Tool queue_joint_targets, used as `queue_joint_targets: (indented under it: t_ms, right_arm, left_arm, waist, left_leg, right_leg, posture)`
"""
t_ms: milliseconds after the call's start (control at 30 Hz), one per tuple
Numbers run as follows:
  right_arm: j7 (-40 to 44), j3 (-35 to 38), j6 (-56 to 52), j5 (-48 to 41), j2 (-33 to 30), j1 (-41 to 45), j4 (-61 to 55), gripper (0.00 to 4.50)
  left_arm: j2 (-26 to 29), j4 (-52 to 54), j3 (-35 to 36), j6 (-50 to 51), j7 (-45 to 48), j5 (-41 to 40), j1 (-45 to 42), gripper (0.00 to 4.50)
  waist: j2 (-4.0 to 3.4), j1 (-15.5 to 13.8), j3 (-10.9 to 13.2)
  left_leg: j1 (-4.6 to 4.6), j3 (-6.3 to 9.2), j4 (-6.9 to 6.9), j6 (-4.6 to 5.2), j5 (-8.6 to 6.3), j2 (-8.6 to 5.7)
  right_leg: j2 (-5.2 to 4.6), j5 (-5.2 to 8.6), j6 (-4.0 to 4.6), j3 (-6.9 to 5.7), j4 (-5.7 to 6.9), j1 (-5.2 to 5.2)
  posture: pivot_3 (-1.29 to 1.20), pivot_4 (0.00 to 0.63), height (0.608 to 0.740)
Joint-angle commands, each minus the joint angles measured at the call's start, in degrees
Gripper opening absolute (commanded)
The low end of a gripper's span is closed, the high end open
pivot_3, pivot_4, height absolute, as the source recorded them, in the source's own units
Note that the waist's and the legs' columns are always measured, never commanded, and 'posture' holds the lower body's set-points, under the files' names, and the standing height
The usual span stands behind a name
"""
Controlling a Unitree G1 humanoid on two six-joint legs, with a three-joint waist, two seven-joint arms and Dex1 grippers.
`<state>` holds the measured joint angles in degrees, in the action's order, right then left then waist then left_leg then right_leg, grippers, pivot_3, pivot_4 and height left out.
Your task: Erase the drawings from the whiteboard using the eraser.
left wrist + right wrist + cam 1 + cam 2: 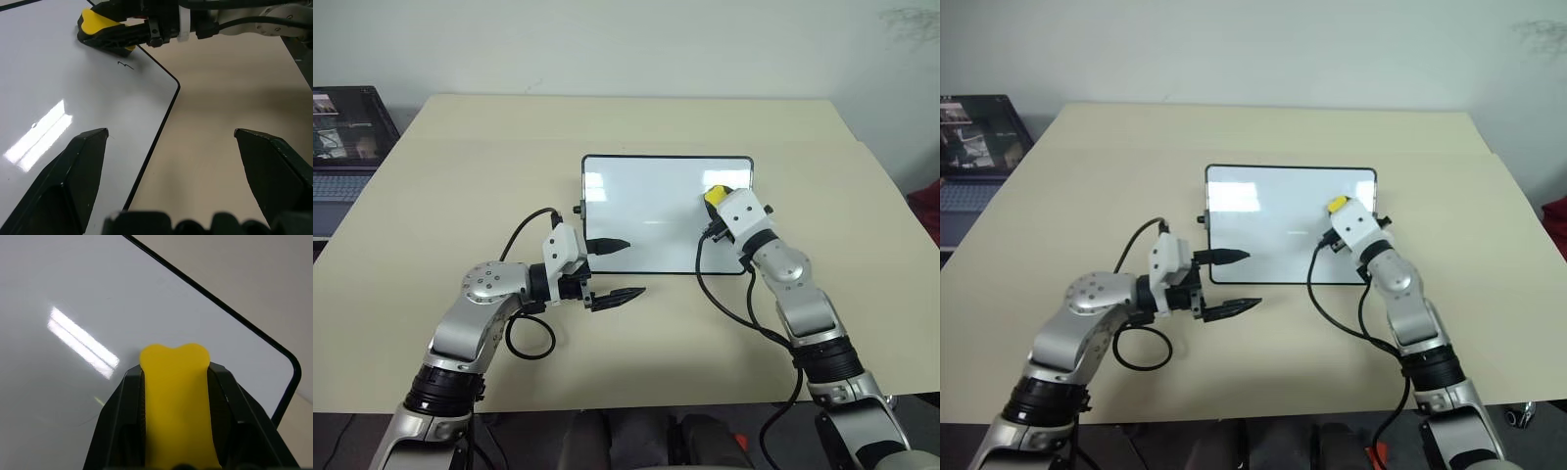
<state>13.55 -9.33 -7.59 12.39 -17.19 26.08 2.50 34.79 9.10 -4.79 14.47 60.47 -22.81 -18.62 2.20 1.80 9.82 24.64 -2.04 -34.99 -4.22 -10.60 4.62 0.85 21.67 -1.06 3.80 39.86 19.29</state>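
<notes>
The whiteboard lies flat in the middle of the table, glossy white with a thin black frame. My right gripper is shut on the yellow eraser and holds it over the board's far right part, close to the surface. In the left wrist view one of the drawings, a small dark squiggle, shows on the board just beside the eraser. My left gripper stands open at the board's near left corner, one finger over the board and one over the table.
The beige table has free room on all sides of the board. An open laptop sits off the table's far left corner. Black cables loop from both wrists over the table.
</notes>
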Motion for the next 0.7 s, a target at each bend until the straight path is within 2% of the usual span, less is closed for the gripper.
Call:
queue_joint_targets:
  t_ms: [33,333,500,600,700]
  right_arm:
    - [-0.43,-2.47,1.44,1.27,1.31,-3.75,5.39,1.30]
    - [-1.13,-4.86,4.62,1.83,4.34,-4.43,8.40,1.30]
    - [0.95,-1.84,2.94,-0.80,3.94,-2.54,-4.41,1.30]
    - [-0.19,2.01,0.74,-4.43,5.89,0.04,-10.48,1.30]
    - [-0.86,3.75,0.61,-5.03,6.23,2.50,-10.79,1.30]
  left_arm:
    - [0.52,1.97,0.81,-0.35,0.15,-0.27,-0.03,4.50]
    - [0.52,1.72,0.56,0.09,0.39,-0.31,-0.67,4.50]
    - [0.43,1.60,0.52,0.02,0.40,-0.28,-0.55,4.50]
    - [0.66,1.17,0.62,-0.26,0.61,-0.10,-0.22,4.50]
    - [0.88,1.06,0.49,-0.31,0.94,0.02,0.13,4.50]
  waist:
    - [0.04,0.13,-0.03]
    - [0.07,1.51,-0.04]
    - [0.01,1.46,0.03]
    - [-0.02,1.41,0.05]
    - [-0.02,1.19,0.04]
  left_leg:
    - [-0.09,0.00,0.00,0.02,-0.01,0.00]
    - [-1.82,0.00,0.06,0.25,-0.02,0.03]
    - [-1.60,-0.01,0.08,0.30,0.02,0.03]
    - [-0.92,0.02,0.09,0.28,0.02,0.02]
    - [-0.23,-0.02,0.09,0.08,0.14,0.02]
  right_leg:
    - [0.00,0.00,0.00,0.00,0.04,-0.06]
    - [-0.14,0.11,-0.21,0.14,0.11,-1.47]
    - [-0.13,0.10,-0.19,0.16,0.11,-1.35]
    - [-0.04,-0.01,0.00,0.11,0.12,-0.76]
    - [0.02,-0.02,0.01,0.12,0.11,-0.11]
  posture:
    - [0.00,0.150,0.740]
    - [0.00,0.150,0.740]
    - [0.00,0.150,0.740]
    - [0.00,0.150,0.740]
    - [0.00,0.150,0.740]
